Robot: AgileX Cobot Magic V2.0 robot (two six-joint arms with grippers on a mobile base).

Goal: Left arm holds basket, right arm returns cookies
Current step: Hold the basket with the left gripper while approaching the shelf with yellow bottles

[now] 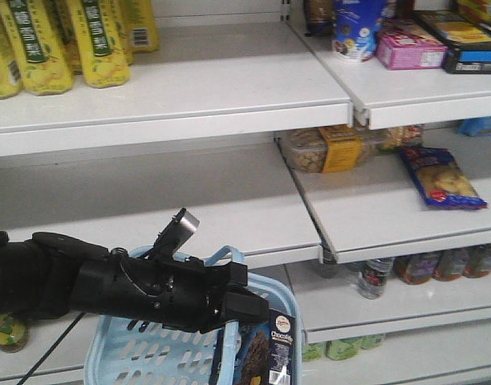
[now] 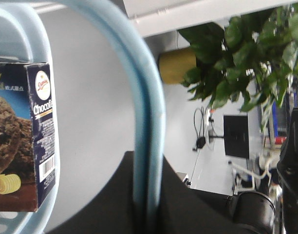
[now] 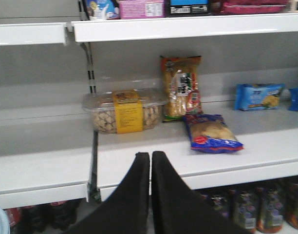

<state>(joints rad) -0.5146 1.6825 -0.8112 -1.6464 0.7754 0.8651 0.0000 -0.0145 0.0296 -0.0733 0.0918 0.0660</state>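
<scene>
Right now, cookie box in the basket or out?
In. The cookie box stands upright inside the basket; the right claw is shut, holding nothing.

Am seeing light blue slotted basket (image 1: 117, 353); dark navy cookies carton (image 2: 22, 136) showing brown cookie print; black left arm (image 1: 109, 281); white shelves (image 1: 229, 88).

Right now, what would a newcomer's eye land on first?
The black left gripper clamped on the handle of the light blue basket, low in the front view, with the navy ChocoFello carton standing inside. The right gripper, shut and empty, faces the snack shelf.
</scene>
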